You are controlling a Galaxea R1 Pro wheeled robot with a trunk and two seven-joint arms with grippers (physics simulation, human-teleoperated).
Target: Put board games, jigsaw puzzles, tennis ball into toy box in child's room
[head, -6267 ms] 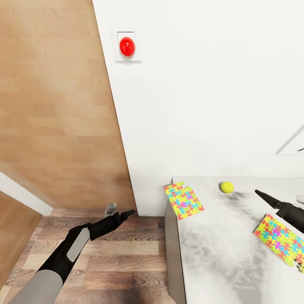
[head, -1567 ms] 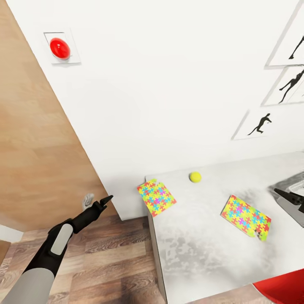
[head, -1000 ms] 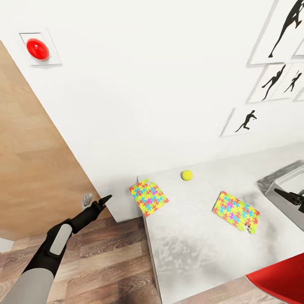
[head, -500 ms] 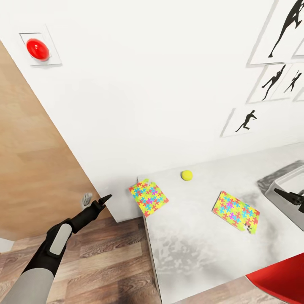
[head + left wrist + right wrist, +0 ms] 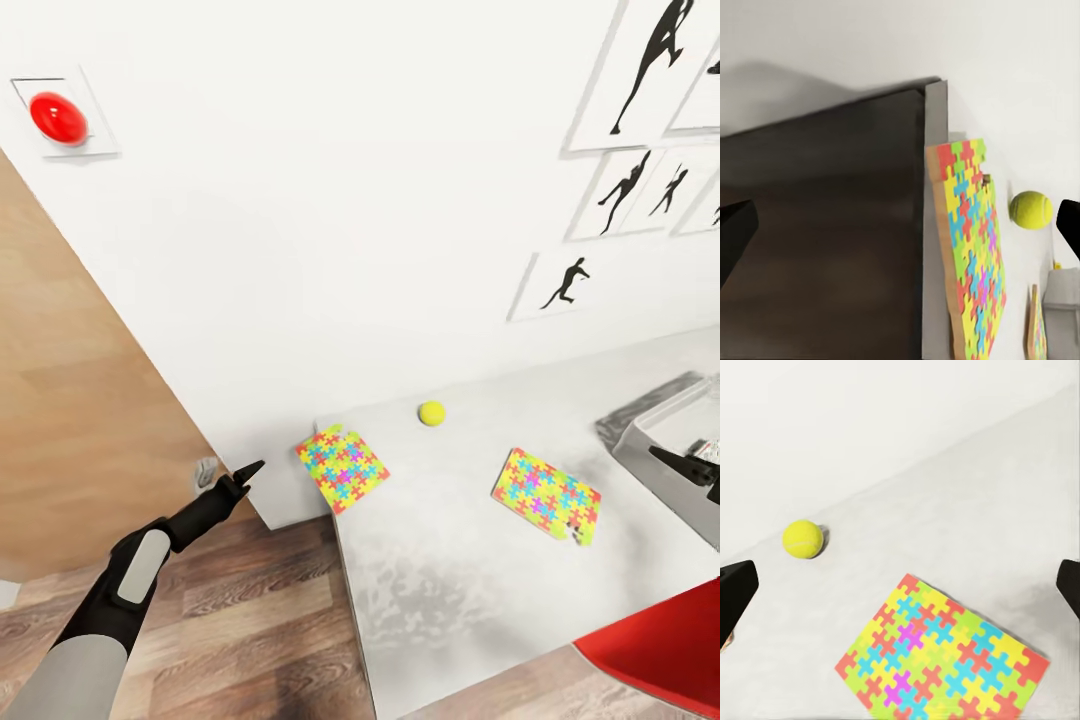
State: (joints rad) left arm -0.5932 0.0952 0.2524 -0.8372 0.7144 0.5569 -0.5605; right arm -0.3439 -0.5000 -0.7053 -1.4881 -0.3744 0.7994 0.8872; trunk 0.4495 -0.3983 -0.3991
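Two jigsaw puzzles lie on the pale table (image 5: pixel 450 570): one (image 5: pixel 342 467) overhangs its far-left corner, the other (image 5: pixel 546 495) lies further right. The tennis ball (image 5: pixel 431 412) rests near the wall between them. A corner of the grey toy box (image 5: pixel 660 432) shows at the right edge. My left gripper (image 5: pixel 240 478) hangs open over the floor, left of the table, facing the corner puzzle (image 5: pixel 971 255) and ball (image 5: pixel 1030 209). My right gripper (image 5: pixel 685 465) is open above the toy box, facing the second puzzle (image 5: pixel 941 656) and ball (image 5: pixel 802 539). The bed is out of view.
A red chair seat (image 5: pixel 660 650) juts in at the bottom right, against the table's front edge. A wooden door (image 5: pixel 70 400) stands at the left beside the white wall, which carries a red button (image 5: pixel 58 117) and framed silhouettes (image 5: pixel 640 70). Wood floor lies below my left arm.
The view has swung a little to the right, so the table and its things sit further left and more of the toy box shows. Both arms keep their pose.
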